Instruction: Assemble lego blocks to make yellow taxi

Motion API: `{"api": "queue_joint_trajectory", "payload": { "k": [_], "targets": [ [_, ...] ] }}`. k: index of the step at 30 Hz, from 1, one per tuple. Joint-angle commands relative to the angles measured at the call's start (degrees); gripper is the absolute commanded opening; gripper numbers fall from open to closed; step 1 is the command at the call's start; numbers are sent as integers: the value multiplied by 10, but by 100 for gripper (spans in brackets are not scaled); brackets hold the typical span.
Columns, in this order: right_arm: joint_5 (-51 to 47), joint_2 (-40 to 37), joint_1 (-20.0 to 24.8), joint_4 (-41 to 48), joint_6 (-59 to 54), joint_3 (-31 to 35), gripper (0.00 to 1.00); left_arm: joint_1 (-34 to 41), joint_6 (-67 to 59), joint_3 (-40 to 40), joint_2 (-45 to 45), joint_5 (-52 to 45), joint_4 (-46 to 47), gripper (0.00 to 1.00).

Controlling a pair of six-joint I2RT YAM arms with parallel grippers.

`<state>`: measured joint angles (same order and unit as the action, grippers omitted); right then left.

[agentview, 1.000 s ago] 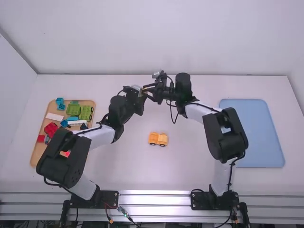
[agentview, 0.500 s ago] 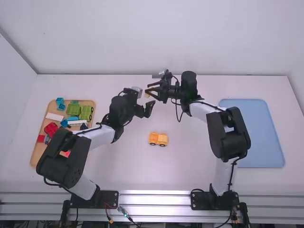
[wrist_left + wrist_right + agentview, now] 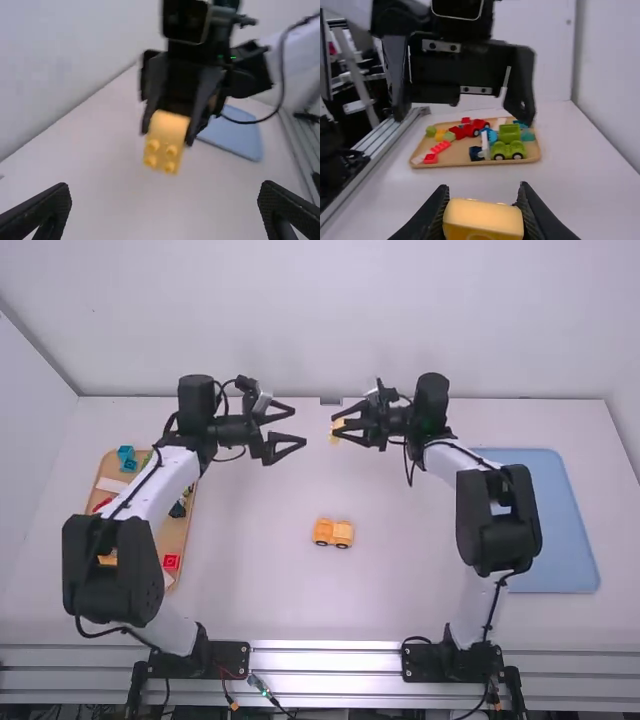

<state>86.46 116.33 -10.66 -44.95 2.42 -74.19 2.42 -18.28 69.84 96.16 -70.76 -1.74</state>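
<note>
The yellow block (image 3: pixel 167 142) was held pinched above the counter (image 3: pixel 400 580) by the right claw (image 3: pixel 336 426), its studs exposed beyond the grip. The left claw (image 3: pixel 298 427) was spread wide and empty, facing the block but well apart from it. The orange-yellow wheeled piece (image 3: pixel 333 533) was left on the counter between the two arms, nearer their bases than either claw. The step in hand was judged to be the handing of the block to the left claw. For this, the grip was best kept firm but low in force, so that the block would not be twisted between the fingers. The studs were to be kept clear and the block held steady before any release was tried. The wheeled piece, likely to roll if pushed, was best left untouched by both claws. The left claw's fingers were to be lined up first, and pressure then applied from both sides and evenly, since a tilted block could easily be jammed or knocked loose.
</note>
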Motion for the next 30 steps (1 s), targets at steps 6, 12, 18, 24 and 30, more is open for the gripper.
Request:
{"api": "queue_joint_trajectory", "payload": {
  "k": [6,12,18,24,30],
  "targets": [
    [29,3,-29,-45,61,-13,10,21,-209,7,40,-57,77,97],
    [28,3,-30,-74,89,-13,9,33,-216,-9,40,-47,76,95],
    [28,3,-40,-73,81,-12,9,44,-138,-20,40,-16,13,87],
    [28,4,-40,-74,76,-12,9,43,-119,-20,40,-7,2,73],
    [27,3,-45,-74,76,-12,9,45,-102,-20,40,-8,-7,63]
  ]
}}
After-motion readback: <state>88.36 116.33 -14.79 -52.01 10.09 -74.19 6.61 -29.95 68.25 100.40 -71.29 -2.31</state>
